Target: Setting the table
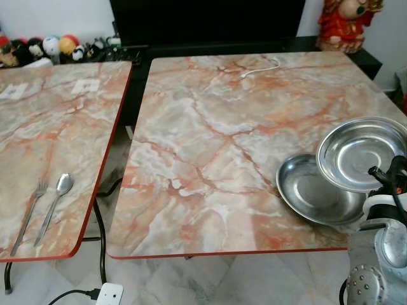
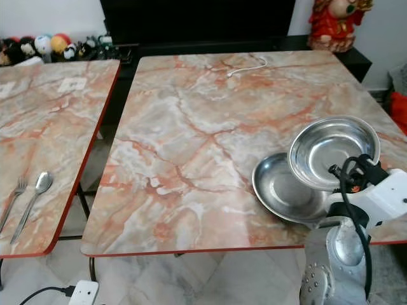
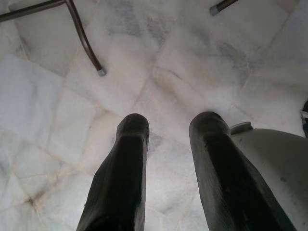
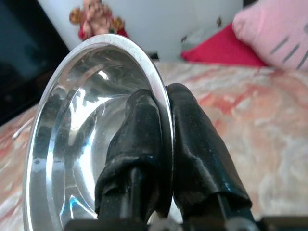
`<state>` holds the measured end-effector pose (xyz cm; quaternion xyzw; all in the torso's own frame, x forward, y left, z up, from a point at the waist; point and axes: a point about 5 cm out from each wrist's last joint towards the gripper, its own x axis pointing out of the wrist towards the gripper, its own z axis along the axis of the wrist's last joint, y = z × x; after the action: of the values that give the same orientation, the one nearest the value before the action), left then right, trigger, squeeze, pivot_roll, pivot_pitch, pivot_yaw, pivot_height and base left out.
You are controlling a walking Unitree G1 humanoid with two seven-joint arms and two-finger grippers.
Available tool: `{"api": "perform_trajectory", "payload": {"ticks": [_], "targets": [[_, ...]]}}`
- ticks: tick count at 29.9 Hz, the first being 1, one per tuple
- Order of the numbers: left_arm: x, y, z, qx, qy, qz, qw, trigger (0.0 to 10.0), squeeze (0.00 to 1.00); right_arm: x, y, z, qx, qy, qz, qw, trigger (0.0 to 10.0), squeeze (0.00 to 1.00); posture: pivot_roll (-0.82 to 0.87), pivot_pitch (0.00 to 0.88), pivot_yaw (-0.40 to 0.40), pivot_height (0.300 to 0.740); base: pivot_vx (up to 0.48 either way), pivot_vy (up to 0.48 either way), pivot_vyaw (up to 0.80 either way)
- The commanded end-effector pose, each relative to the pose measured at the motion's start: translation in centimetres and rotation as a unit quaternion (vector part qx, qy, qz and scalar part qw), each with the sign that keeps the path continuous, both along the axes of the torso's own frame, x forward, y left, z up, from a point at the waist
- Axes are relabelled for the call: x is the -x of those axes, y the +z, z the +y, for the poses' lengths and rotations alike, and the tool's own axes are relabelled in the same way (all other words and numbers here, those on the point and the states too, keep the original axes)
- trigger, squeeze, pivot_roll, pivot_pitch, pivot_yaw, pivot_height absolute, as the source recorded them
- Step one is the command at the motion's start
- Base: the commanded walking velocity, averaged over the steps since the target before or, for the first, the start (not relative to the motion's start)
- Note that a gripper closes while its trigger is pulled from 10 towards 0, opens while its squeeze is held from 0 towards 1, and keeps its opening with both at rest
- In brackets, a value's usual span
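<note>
Right wrist view: the right gripper (image 4: 161, 125) pinches the thin rim of a shiny round steel bowl (image 2: 331, 149), tilted over a steel plate (image 2: 283, 190) near the marbled bench's (image 2: 191, 127) front right edge. Left gripper (image 3: 168, 139) fingers parted above the floor.

Right hand (image 4: 161, 144) pinches the rim of a tilted steel bowl (image 4: 82, 144), one finger inside, one outside. Marble table (image 4: 260, 139) behind; red cushion (image 4: 216, 50), pink pillow (image 4: 274, 29), red figurine (image 4: 96, 19) beyond.
</note>
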<state>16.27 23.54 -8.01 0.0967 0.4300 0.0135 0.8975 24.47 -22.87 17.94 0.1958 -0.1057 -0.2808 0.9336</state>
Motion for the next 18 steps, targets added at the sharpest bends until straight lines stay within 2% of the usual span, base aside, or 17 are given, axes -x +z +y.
{"api": "perform_trajectory", "payload": {"ticks": [1,3,4,5,8,12,18], "targets": [[0.8,-0.3,0.3,-0.004,-0.006,0.016,1.0,10.0,0.0,0.0,0.4,1.3,-0.017,0.039,-0.014,0.999,10.0,0.0,-0.13,0.106,0.027,0.74,0.0,0.0,0.0],[0.8,-0.3,0.3,-0.005,-0.006,0.017,1.0,10.0,0.0,0.1,-0.4,1.2,-0.059,0.04,-0.007,0.997,10.0,0.0,-0.13,0.106,0.027,0.74,0.0,0.0,0.0],[0.8,-0.3,0.3,-0.005,-0.006,0.017,1.0,10.0,0.0,0.1,-0.4,1.2,-0.059,0.04,-0.007,0.997,10.0,0.0,-0.13,0.106,0.027,0.74,0.0,0.0,0.0],[0.7,-0.3,0.2,-0.005,-0.006,0.018,1.0,10.0,0.0,0.2,-1.7,0.8,-0.108,0.032,0.01,0.994,10.0,0.0,-0.13,0.106,0.028,0.74,0.0,0.0,0.0],[0.6,-0.3,-0.1,-0.003,-0.007,0.018,1.0,10.0,0.0,0.2,-3.4,1.0,-0.149,0.039,0.043,0.987,10.0,0.0,-0.13,0.107,0.029,0.74,0.0,0.0,0.0],[0.4,-0.3,-0.3,-0.002,-0.008,0.018,1.0,10.0,0.0,0.3,-3.8,1.0,-0.131,0.042,0.062,0.989,10.0,0.0,-0.13,0.106,0.029,0.74,0.0,0.0,0.0],[0.3,-0.3,-0.5,-0.002,-0.01,0.017,1.0,10.0,0.0,0.1,-4.9,1.3,-0.149,0.071,0.085,0.983,10.0,0.0,-0.12,0.107,0.032,0.74,0.0,0.0,0.0]]}}
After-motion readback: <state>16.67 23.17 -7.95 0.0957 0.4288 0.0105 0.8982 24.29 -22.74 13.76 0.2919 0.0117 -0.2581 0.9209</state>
